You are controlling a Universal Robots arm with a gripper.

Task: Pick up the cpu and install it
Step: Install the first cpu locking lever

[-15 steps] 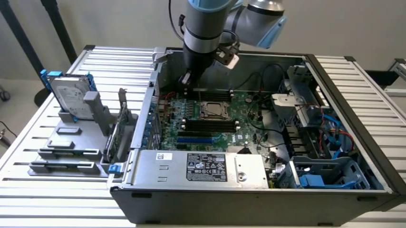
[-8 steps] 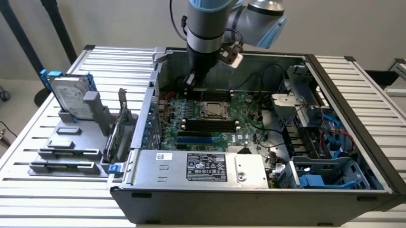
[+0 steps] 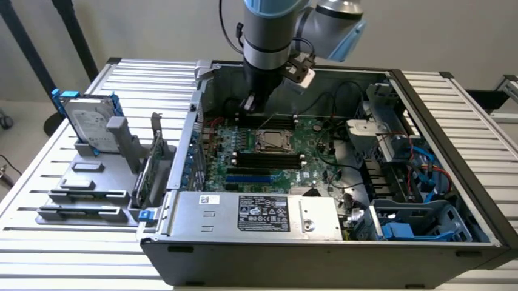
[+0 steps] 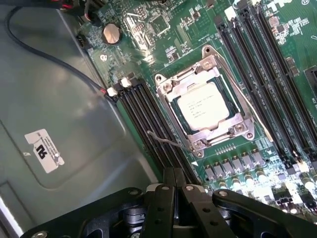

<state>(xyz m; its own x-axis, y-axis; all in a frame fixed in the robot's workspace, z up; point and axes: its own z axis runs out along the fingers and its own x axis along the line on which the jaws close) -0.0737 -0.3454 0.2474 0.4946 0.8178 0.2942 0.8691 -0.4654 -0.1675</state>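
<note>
One cpu [image 4: 203, 105] in sight, seated flat in the socket frame [image 4: 208, 99] on the green motherboard [image 3: 267, 151], silver top up, printed lettering legible. In the exterior view the same chip [image 3: 273, 140] sits mid-board inside the open computer case [image 3: 453, 182].

Claw [image 4: 173, 191]: fingers pressed together, nothing between them, clear of the board. It hangs just beside the socket, over the bank of memory slots. Arm [image 3: 271, 36] comes down from above at the far side of the case.

Step, by my reading: placement looks done, chip already in its seat, claw empty. Socket frame appears to lie around the chip; whether it is latched I cannot tell. A thin wire lever [image 4: 166, 140] stands free at the socket's edge, which suggests locking is still open. Any further work here calls for a fine, level approach; pins and slots sit crowded close.

Count: one cpu, one socket, one arm, one claw. One hard drive [image 3: 87, 121] with blue brackets, upright in a grey holder on the slatted surface [image 3: 48, 182], at the exterior view's left. One coin battery [image 4: 111, 33].
</note>
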